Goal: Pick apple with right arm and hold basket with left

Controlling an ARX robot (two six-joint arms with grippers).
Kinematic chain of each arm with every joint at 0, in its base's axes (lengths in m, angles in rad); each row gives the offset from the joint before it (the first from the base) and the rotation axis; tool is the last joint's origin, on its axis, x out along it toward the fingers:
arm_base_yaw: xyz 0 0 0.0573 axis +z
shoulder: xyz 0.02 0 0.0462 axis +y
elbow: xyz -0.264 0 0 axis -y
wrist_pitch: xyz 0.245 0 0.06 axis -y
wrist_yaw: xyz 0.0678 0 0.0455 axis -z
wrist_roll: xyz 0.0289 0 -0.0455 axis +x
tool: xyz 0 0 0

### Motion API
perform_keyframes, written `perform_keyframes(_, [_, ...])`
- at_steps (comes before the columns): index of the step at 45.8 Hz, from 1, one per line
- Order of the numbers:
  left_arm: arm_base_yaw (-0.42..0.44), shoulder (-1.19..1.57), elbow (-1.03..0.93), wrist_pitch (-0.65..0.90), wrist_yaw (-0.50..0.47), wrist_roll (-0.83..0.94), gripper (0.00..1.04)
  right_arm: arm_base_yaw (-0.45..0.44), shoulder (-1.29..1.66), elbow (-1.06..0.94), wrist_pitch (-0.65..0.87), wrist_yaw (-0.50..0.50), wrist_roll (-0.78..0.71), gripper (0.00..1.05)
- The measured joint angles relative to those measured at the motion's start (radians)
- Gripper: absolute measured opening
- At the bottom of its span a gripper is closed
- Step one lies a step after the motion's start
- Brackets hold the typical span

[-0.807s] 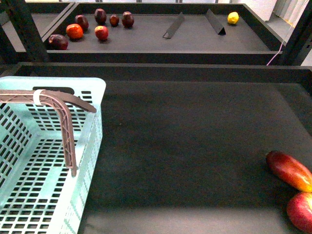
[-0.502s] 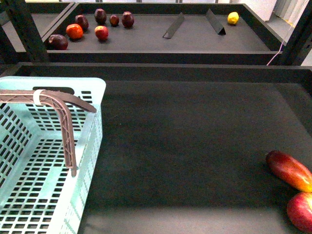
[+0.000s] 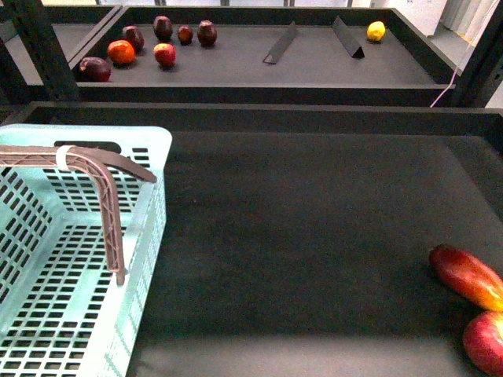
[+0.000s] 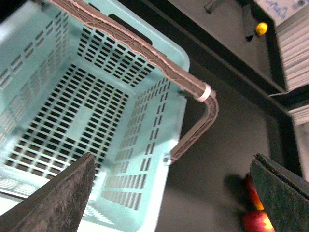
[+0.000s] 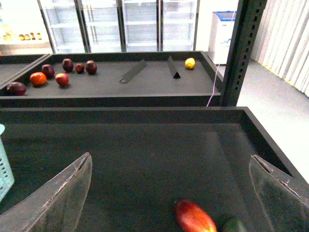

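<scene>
The teal basket (image 3: 75, 267) stands at the near left of the dark shelf, its grey-brown handle (image 3: 106, 196) swung up. The red apple (image 3: 486, 342) lies at the near right corner, cut by the picture's edge, touching an elongated red-yellow fruit (image 3: 468, 276). Neither arm shows in the front view. In the left wrist view my left gripper (image 4: 174, 198) hangs open above the basket's (image 4: 87, 111) right wall, with the apple (image 4: 258, 223) off to the side. My right gripper (image 5: 169, 193) is open above the shelf; the elongated fruit (image 5: 194, 217) lies between its fingers (image 5: 55, 198), lower down.
A far tray (image 3: 259, 88) holds several dark red and orange fruits (image 3: 164, 54), a yellow fruit (image 3: 376, 30) and two slanted dividers (image 3: 280, 42). Dark posts (image 3: 43, 55) flank the shelf. A raised rim (image 3: 314, 116) bounds the near shelf's back.
</scene>
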Motion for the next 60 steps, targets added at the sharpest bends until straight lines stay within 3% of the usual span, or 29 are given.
perform_keyframes(6, [0.062, 0.152, 0.037, 0.071, 0.052, -0.192, 0.98, 0.000, 0.000, 0.000, 0.000, 0.000, 0.000, 0.96])
perform_keyframes(10, [0.090, 0.269, 0.040, 0.148, 0.034, -0.290, 0.98, 0.000, 0.000, 0.000, 0.000, 0.000, 0.000, 0.96])
perform_keyframes(24, [0.045, 0.728, 0.193, 0.396, -0.023, -0.491, 0.98, 0.000, 0.000, 0.000, 0.000, 0.000, 0.000, 0.96])
perform_keyframes(46, [-0.052, 1.081, 0.435, 0.389, -0.182, -0.634, 0.97, 0.000, 0.000, 0.000, 0.000, 0.000, 0.000, 0.96])
perform_keyframes(60, [-0.065, 1.110, 0.452, 0.358, -0.203, -0.671, 0.43, 0.000, 0.000, 0.000, 0.000, 0.000, 0.000, 0.96])
